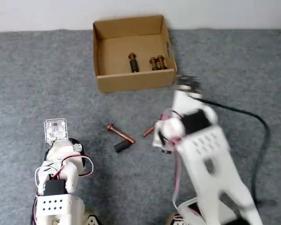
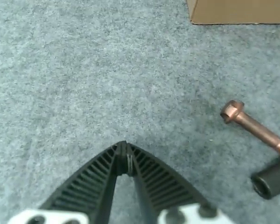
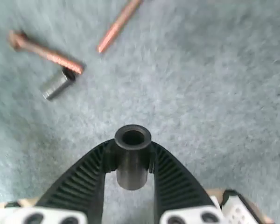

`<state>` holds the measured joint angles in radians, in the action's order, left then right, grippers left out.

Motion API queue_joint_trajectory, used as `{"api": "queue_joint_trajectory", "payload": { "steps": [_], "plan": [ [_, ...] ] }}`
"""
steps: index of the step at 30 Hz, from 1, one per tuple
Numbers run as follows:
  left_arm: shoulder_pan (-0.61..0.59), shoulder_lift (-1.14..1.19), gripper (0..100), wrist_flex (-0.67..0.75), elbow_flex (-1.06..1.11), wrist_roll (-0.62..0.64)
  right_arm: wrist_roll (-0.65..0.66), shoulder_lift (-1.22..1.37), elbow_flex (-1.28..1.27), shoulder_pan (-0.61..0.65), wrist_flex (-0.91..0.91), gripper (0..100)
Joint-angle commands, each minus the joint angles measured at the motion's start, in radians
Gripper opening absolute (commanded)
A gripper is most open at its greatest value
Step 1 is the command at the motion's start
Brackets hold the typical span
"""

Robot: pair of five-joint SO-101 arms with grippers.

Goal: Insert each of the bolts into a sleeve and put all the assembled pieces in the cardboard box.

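My right gripper (image 3: pixel 133 151) is shut on a black sleeve (image 3: pixel 132 171), held upright above the grey carpet with its hole facing the camera. Beyond it lie a copper bolt (image 3: pixel 44 51), a loose black sleeve (image 3: pixel 58 84) touching that bolt's threaded tip, and a second bolt (image 3: pixel 119 23). The high view places the first bolt (image 1: pixel 121 133) and loose sleeve (image 1: pixel 124 146) mid-table, with the second bolt (image 1: pixel 149 131) partly under the right arm (image 1: pixel 192 136). My left gripper (image 2: pixel 126 154) is shut on nothing, low over the carpet, left of the bolt (image 2: pixel 254 128) and sleeve (image 2: pixel 273 179).
The cardboard box (image 1: pixel 136 80) stands at the back centre, open on top, holding three assembled pieces (image 1: pixel 155 63). Its corner (image 2: pixel 238 11) shows in the left wrist view. A black cable (image 1: pixel 262 140) trails on the right. The left arm (image 1: pixel 61 159) sits at the front left.
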<state>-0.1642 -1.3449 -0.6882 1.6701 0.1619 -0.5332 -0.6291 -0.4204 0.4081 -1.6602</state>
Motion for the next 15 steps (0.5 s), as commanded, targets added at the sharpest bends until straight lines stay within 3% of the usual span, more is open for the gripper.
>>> {"api": "queue_joint_trajectory", "payload": {
  "steps": [1, 10, 15],
  "plan": [
    [0.006, -0.011, 0, 0.028, -0.004, 0.011, 0.025, -0.236, -0.078, -0.105, 0.031, 0.9],
    [0.006, -0.009, 1, 0.009, -0.096, 0.012, 0.075, -0.628, -0.296, -0.346, 0.041, 0.8],
    [0.077, -0.002, 1, -0.255, -0.354, 0.014, 0.104, -0.78, -0.404, -0.42, 0.058, 0.8]
  ]
}}
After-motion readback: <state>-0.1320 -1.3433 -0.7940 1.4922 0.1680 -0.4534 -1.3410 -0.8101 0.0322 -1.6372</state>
